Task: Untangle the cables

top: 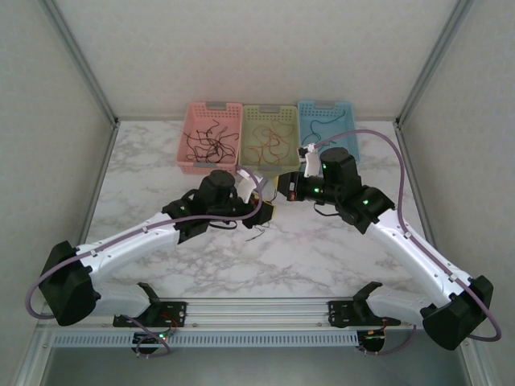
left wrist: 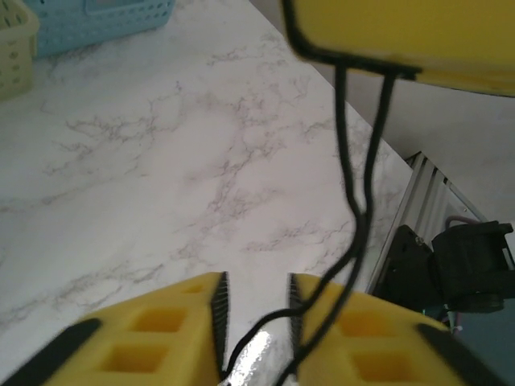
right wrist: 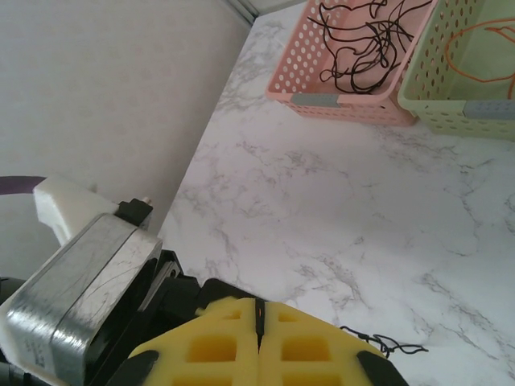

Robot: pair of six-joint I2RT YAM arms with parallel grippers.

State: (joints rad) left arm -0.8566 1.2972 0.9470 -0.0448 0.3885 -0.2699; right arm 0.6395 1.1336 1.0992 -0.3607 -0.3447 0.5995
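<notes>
A black cable (left wrist: 354, 201) hangs in two strands from the yellow fingers of my right gripper (top: 282, 191), which is shut on it above the table's middle. The strands drop into the gap of my left gripper (left wrist: 256, 310), whose jaws stand apart around the cable, one strand lying over the right finger (left wrist: 346, 322). In the top view the left gripper (top: 265, 211) sits just below and left of the right one. More black cable (top: 256, 233) lies on the marble beneath them. In the right wrist view the right gripper (right wrist: 259, 322) has its pads pressed together, with a black cable (right wrist: 386, 346) on the table beside it.
Three baskets stand in a row at the back: a pink basket (top: 193, 137) with black cables, a yellow-green basket (top: 251, 121) with orange ones, and a blue basket (top: 350, 129). Frame posts and white walls close in both sides. A rail runs along the near edge.
</notes>
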